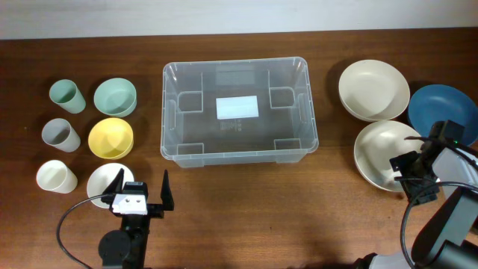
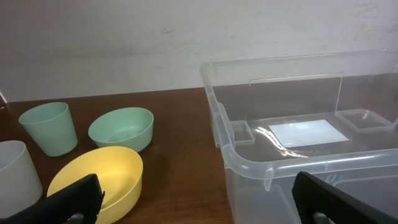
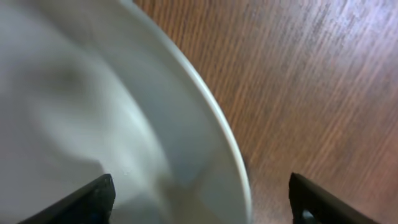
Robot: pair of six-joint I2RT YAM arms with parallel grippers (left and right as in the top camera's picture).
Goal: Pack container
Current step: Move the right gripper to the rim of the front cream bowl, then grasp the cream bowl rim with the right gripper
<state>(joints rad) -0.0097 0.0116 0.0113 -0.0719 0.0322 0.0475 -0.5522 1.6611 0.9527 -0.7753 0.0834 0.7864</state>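
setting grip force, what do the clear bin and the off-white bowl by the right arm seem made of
The container looks like clear glossy plastic: its white label and the wooden table show through, and light glints off it. The off-white bowl is opaque, smooth, softly shiny; plastic or glazed ceramic, the look leaves it open.

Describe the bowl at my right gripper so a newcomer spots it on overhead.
Right of the large clear plastic container sit three wide dishes. It is the cream round bowl nearest the robot, with the right gripper at its rim; the other cream bowl lies farther back; the third dish is blue.
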